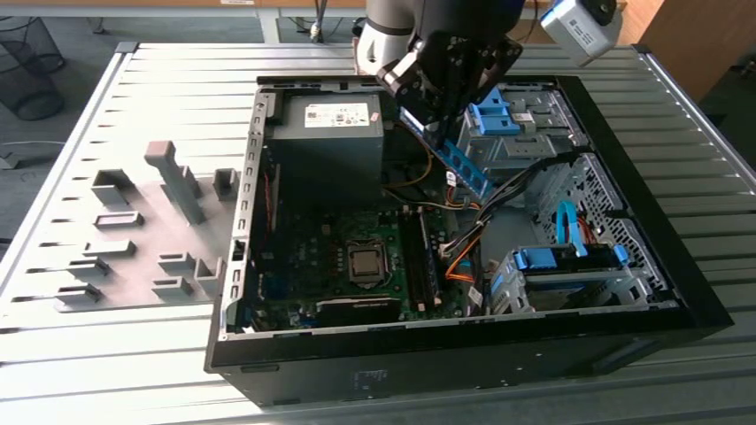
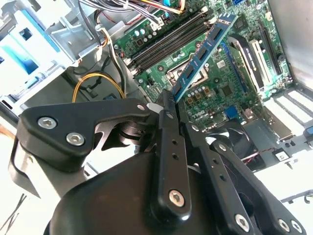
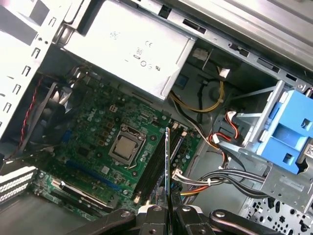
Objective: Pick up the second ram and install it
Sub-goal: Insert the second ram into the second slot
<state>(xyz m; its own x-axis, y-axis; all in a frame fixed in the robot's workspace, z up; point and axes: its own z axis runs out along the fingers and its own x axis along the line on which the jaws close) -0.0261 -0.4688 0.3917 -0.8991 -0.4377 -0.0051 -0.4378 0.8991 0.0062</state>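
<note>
My gripper (image 2: 168,100) has its black, bolted metal fingers pinched tight partway along the second ram (image 2: 203,54), a thin, flat blue-green board stick with a row of black chips. I see the stick hanging tilted in the air inside the open black case (image 1: 473,354), above the glossy green motherboard (image 3: 93,122) and apart from the long dark memory slots (image 2: 166,41). Nearby sit the dull grey power supply box (image 1: 325,133) and chunky blue plastic drive clips (image 3: 293,127). The case lies on a ribbed metal table (image 1: 142,80).
</note>
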